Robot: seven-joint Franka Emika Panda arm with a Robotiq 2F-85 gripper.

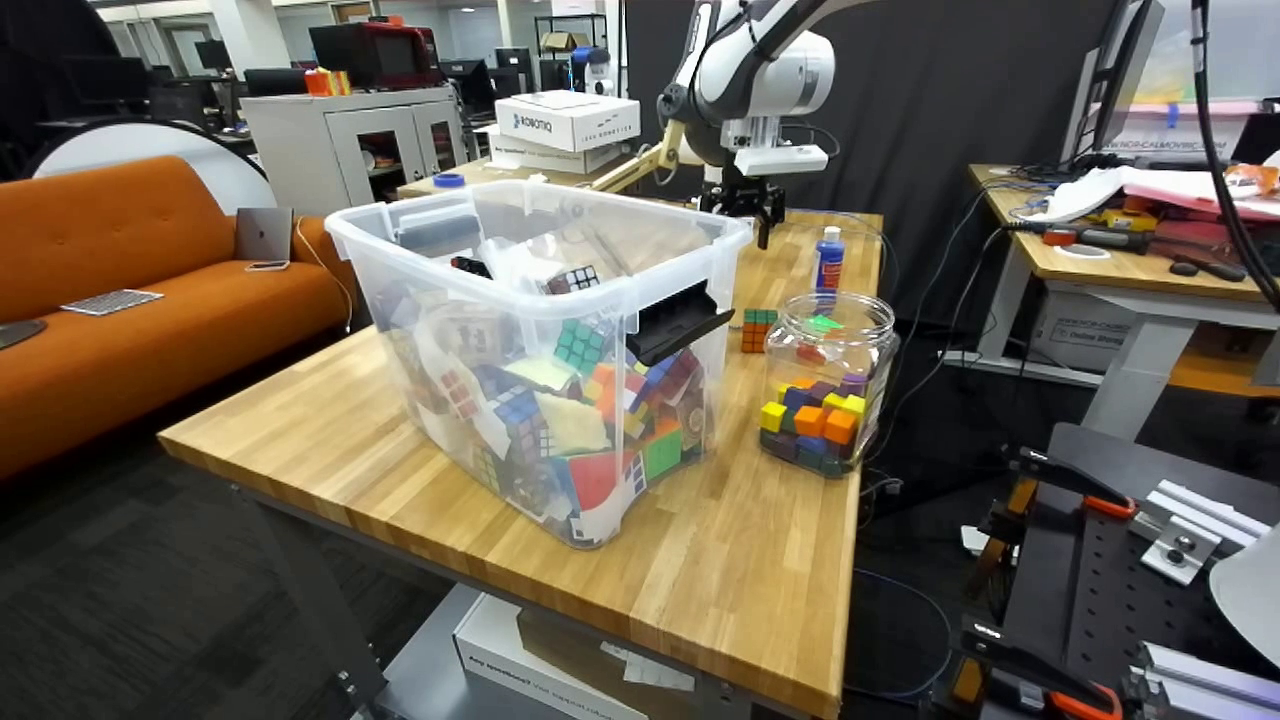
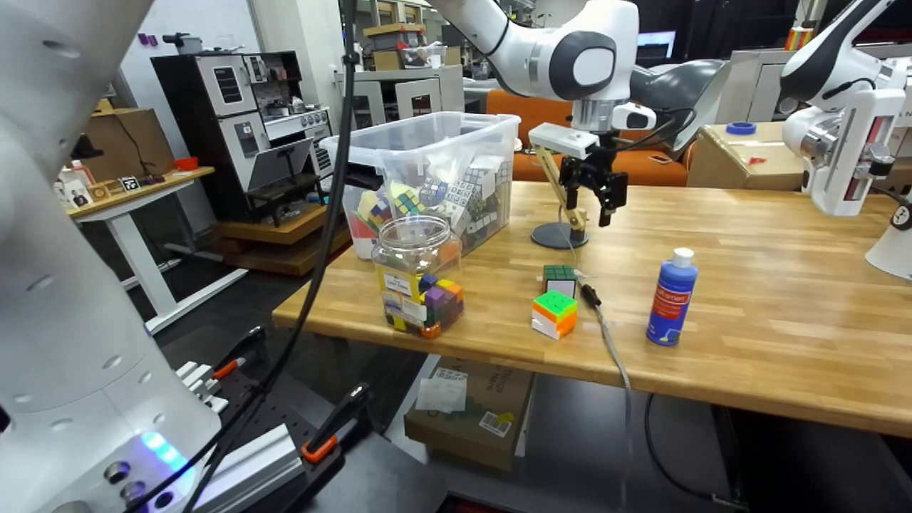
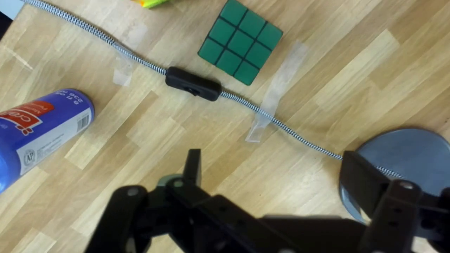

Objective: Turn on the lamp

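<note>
Claw (image 3: 271, 155), jaws apart, above the table (image 3: 105, 168); black cord switch (image 3: 193, 83) lower and off to one side.

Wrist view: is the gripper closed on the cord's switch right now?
No, the gripper is open, and the switch lies apart from it on the table, beside a green-topped puzzle cube.

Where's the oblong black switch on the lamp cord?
In the wrist view, the switch sits above and left of centre, along the black-and-white braided cord, just below-left of the green-topped puzzle cube.
</note>
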